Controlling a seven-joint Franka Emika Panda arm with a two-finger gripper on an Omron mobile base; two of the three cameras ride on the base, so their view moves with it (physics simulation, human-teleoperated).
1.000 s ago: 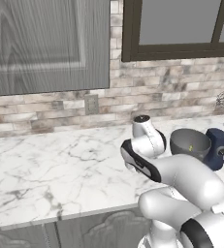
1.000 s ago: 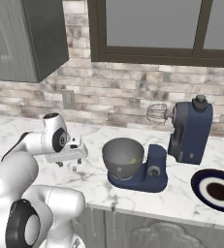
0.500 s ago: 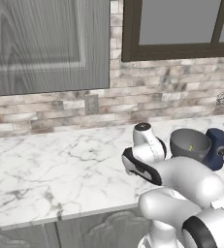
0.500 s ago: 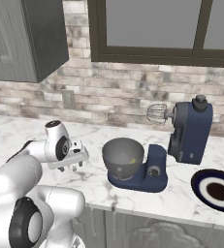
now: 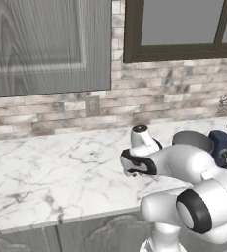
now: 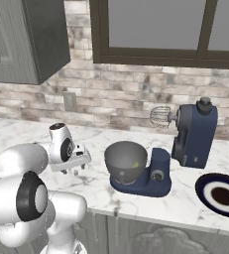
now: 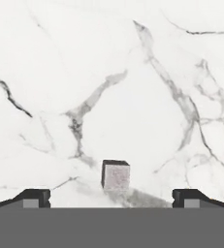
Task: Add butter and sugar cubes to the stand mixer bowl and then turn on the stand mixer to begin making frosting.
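Note:
In the hand view a small pale grey sugar cube point(image 7: 116, 176) lies on the white marble counter, close in front of my gripper point(image 7: 111, 198) and midway between its two dark fingertips point(image 7: 33, 197). The jaws stand wide open and hold nothing. From the right base view, my gripper point(image 6: 76, 167) points down just above the counter, left of the stand mixer point(image 6: 193, 134). The navy mixer has its head tilted up, with the whisk clear of the grey bowl point(image 6: 126, 159). A tiny yellowish speck point(image 6: 135, 164) inside the bowl looks like the butter.
A dark blue plate point(image 6: 222, 194) with a white ring sits right of the mixer near the counter's front edge. Behind runs a brick wall with an outlet point(image 6: 70, 101), a window above it, and a grey upper cabinet point(image 6: 17, 34) at the left.
The hand has come down a little toward the counter, then nearly stopped. The jaws have stayed open.

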